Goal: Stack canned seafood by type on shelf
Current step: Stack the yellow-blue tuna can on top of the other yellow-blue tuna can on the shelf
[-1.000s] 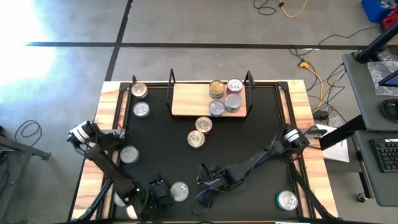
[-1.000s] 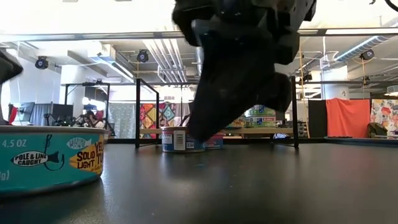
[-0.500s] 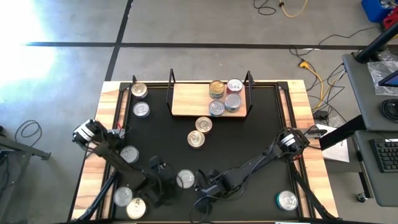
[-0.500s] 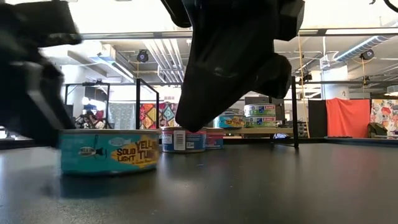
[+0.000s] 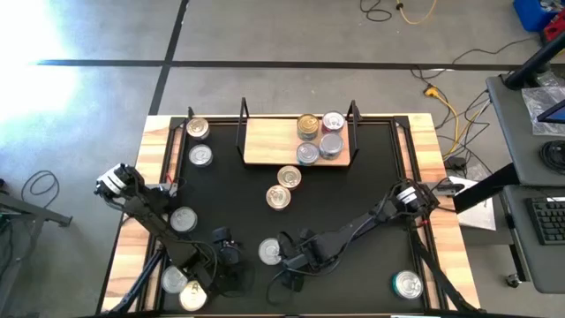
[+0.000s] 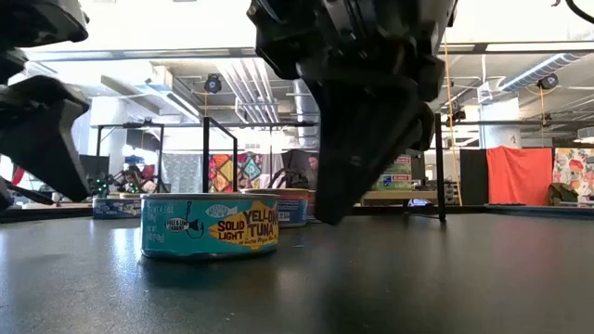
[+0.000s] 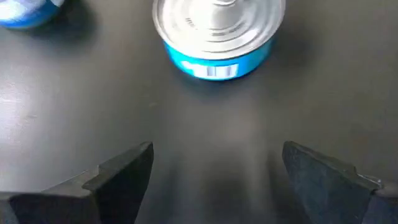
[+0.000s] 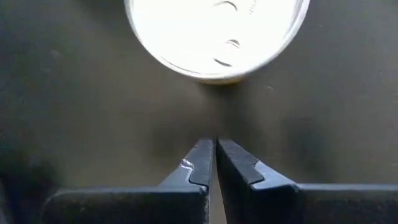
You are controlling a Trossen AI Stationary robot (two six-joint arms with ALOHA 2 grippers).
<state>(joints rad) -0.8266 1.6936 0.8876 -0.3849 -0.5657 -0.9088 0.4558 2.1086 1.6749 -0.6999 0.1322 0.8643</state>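
So there's a teal tuna tin (image 5: 270,252) sitting on the black table (image 5: 371,185) in the lower middle of the high view, right between the two grippers. The left gripper (image 5: 231,257) is just to the tin's left, fingers spread wide and not holding anything; in its wrist view the same tin (image 7: 219,34) sits ahead of the gap, apart from both fingers (image 7: 124,171). The right gripper (image 5: 291,256) is just to the tin's right, clenched tight with nothing between the fingertips, pointing at the tin's silver lid (image 8: 214,37). From the low view the tin (image 6: 210,224) stands upright and alone on the tabletop, label reading solid light yellowfin tuna.

The shelf (image 5: 274,141) is at the upper middle of the high view, with four tins clustered at its right end (image 5: 320,137). Two more tins (image 5: 283,187) sit on the table just below the shelf, two at the upper left (image 5: 199,141), three around the left arm at lower left (image 5: 183,219), and one at lower right (image 5: 408,284).
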